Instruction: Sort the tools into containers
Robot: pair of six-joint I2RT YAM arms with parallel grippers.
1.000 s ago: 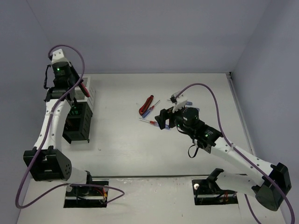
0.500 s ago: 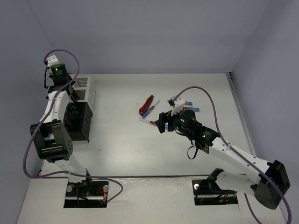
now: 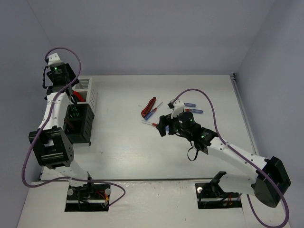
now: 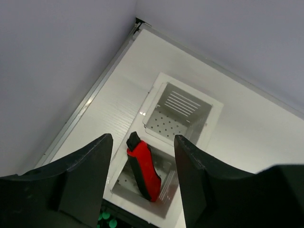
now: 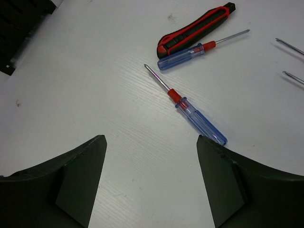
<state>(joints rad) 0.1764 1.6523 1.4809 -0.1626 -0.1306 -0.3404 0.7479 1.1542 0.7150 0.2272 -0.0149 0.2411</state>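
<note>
Blue-handled thin screwdriver with a red collar [image 5: 185,107] lies just left of the right arm's black two-finger gripper [image 5: 149,152], spread and empty; its axis runs left-right, handle nearer.

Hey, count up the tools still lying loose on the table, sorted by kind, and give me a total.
Red-and-black utility knife: 1
Blue-handled screwdrivers: 4
Total in view: 5
</note>
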